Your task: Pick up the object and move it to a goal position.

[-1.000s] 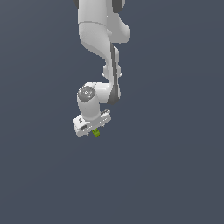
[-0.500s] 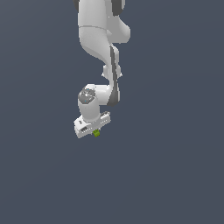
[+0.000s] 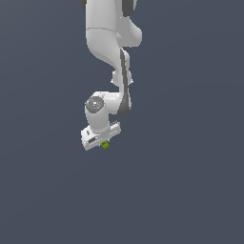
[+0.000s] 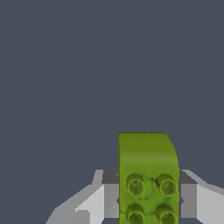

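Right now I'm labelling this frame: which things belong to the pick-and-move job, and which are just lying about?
Belongs to the job:
- lime-green studded block, gripped between the jaws
- gripper

Lying about:
- nothing else shows; only the plain grey floor

My arm (image 3: 110,43) hangs down from above, bending at the elbow and again at the wrist (image 3: 97,107). My gripper (image 3: 104,143) points downward, tilted toward the exterior view's left. My fingers (image 4: 199,203) press in from both sides, clamped on the object (image 4: 148,179).
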Available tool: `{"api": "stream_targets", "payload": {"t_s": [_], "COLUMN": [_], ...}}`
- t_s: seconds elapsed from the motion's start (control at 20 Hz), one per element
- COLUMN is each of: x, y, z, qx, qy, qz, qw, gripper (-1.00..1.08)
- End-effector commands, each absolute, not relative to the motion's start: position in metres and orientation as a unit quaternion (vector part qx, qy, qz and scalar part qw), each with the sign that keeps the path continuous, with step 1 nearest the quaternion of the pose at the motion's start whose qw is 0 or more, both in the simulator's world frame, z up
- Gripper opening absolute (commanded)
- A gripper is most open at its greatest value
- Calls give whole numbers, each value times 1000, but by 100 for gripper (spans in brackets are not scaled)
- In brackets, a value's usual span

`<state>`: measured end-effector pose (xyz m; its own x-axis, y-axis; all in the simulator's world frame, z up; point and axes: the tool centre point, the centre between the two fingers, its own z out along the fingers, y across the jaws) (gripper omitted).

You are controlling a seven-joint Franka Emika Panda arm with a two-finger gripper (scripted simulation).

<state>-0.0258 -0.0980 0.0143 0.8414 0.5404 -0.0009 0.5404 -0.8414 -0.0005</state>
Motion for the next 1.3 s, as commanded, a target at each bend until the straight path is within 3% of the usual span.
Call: {"api": "stream_targets", "payload": {"t_s": [0.0, 0.5, 1.25], "x": [-26, -27, -30], "y": [-95, -56, 56], "z": [19, 71, 222], "qx": [-959, -959, -959], "qy": [-282, -282, -282], "qz": [0, 0, 1], "qw": [0, 0, -1], "gripper": [-100, -100, -100]}}
